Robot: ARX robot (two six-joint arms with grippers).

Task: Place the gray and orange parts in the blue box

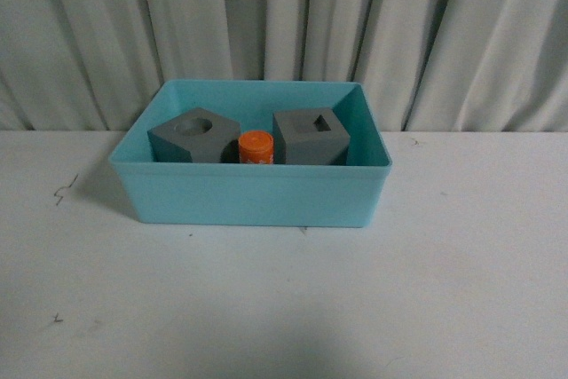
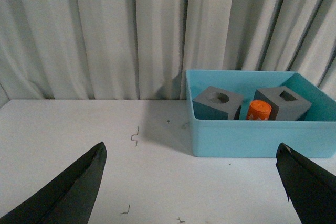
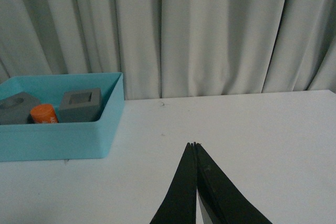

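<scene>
Three parts sat inside the light-blue plastic box [image 1: 253, 197] near the white table's [image 1: 284, 308] far edge, gray cube with round recess [image 1: 193, 137], small orange cylinder [image 1: 256, 146], gray cube with square recess [image 1: 311, 137], left tool [image 2: 191, 182] spread wide and empty, right tool [image 3: 195, 145] closed, holding nothing.

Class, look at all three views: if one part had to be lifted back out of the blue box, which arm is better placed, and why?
Left, probably. The left gripper is open and empty, while the right gripper is shut. Both cubes and the orange cylinder already sit inside the blue box; neither arm is near it.
</scene>
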